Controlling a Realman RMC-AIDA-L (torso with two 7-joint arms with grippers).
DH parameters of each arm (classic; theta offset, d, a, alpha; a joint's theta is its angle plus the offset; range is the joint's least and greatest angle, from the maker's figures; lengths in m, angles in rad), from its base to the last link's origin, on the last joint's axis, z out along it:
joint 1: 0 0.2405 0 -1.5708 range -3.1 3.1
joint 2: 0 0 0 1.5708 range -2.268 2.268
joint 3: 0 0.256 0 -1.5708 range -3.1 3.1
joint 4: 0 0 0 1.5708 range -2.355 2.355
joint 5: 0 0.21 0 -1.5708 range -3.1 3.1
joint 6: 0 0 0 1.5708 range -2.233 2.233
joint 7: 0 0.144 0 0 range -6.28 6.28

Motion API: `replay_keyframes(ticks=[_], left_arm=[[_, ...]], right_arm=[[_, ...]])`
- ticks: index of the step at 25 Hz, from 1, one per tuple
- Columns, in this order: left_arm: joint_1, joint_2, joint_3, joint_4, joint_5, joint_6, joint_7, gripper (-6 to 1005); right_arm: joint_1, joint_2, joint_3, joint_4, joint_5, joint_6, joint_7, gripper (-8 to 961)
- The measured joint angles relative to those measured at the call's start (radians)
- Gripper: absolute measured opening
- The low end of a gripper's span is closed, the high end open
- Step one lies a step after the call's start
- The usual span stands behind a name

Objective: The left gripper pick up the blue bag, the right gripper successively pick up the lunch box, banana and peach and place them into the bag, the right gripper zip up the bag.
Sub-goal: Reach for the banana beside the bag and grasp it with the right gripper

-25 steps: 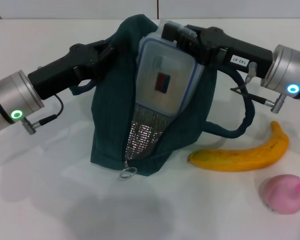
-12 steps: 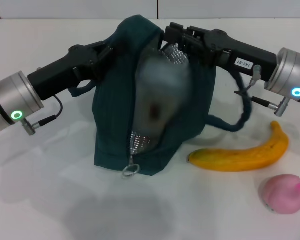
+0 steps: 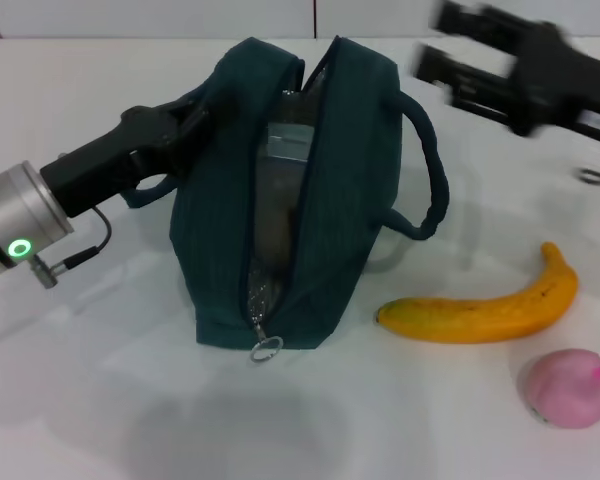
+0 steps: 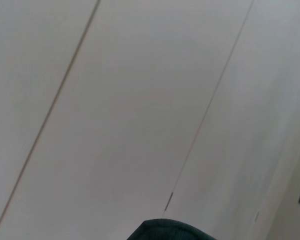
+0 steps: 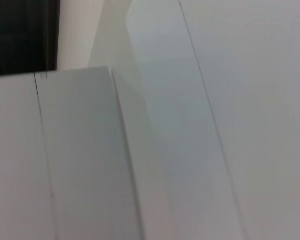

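Note:
The blue bag (image 3: 340,200) stands upright mid-table with its zip open; a sliver of its fabric (image 4: 172,231) also shows in the left wrist view. The lunch box (image 3: 280,150) sits inside the opening, mostly hidden by the bag's sides. My left gripper (image 3: 192,118) is shut on the bag's upper left edge. Up and to the right of the bag, clear of it, my right gripper (image 3: 442,42) hangs open and empty. The yellow banana (image 3: 480,310) lies on the table right of the bag. The pink peach (image 3: 567,388) rests in front of the banana's right end.
A metal zipper ring (image 3: 265,348) hangs at the bag's front bottom. A bag handle (image 3: 430,185) loops out on the right side, above the banana. The table (image 3: 100,400) is white. The right wrist view shows pale wall panels (image 5: 190,125) and a dark patch at the top left.
The lunch box dropped out of the right gripper into the bag. The right gripper opened and pulled up and to the right. The bag's sides closed in around the box.

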Motion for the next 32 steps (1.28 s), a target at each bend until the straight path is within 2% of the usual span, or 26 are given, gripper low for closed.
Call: replay_keyframes(ticks=[2, 5, 7, 9, 10, 12, 14, 15, 19, 21, 24, 27, 32], left_arm=[[0.007, 0.001, 0.001, 0.0, -0.003, 0.0, 0.0, 39], [0.019, 0.002, 0.002, -0.006, -0.004, 0.0, 0.0, 39], [0.019, 0.002, 0.002, -0.007, -0.004, 0.0, 0.002, 39], [0.018, 0.003, 0.003, -0.007, -0.004, 0.0, 0.004, 39], [0.017, 0.003, 0.003, -0.007, -0.004, 0.0, 0.005, 39], [0.014, 0.004, 0.003, -0.009, -0.005, -0.003, 0.011, 39], [0.012, 0.004, 0.003, -0.008, -0.005, -0.006, 0.014, 39], [0.006, 0.005, 0.003, -0.006, -0.005, -0.019, 0.021, 39], [0.003, 0.005, 0.003, -0.003, -0.006, -0.028, 0.026, 39], [0.003, 0.006, 0.003, -0.003, -0.008, -0.032, 0.026, 39], [0.002, 0.006, 0.003, -0.003, -0.013, -0.034, 0.026, 39], [0.0, 0.005, 0.003, -0.004, -0.013, -0.035, 0.026, 39], [-0.008, 0.005, 0.003, -0.002, -0.014, -0.036, 0.026, 39]], right_arm=[[-0.091, 0.005, 0.094, -0.124, -0.105, 0.029, 0.003, 551], [-0.206, 0.042, 0.26, -0.293, -0.272, 0.05, 0.042, 613], [-0.242, 0.055, 0.34, -0.4, -0.433, 0.043, 0.141, 654], [-0.238, 0.054, 0.388, -0.47, -0.598, 0.018, 0.279, 693], [-0.227, 0.052, 0.398, -0.49, -0.656, 0.001, 0.325, 711], [-0.16, 0.032, 0.402, -0.509, -0.84, -0.078, 0.447, 747], [-0.103, 0.025, 0.395, -0.517, -0.973, -0.144, 0.52, 766], [-0.074, 0.026, 0.392, -0.527, -1.049, -0.177, 0.557, 767], [0.028, 0.068, 0.376, -0.572, -1.312, -0.243, 0.642, 769], [0.078, 0.077, 0.344, -0.585, -1.38, -0.272, 0.671, 770], [0.136, 0.07, 0.277, -0.587, -1.418, -0.293, 0.712, 769], [0.192, 0.077, 0.231, -0.566, -1.512, -0.289, 0.756, 769], [0.212, 0.08, 0.117, -0.547, -1.577, -0.24, 0.809, 768]])
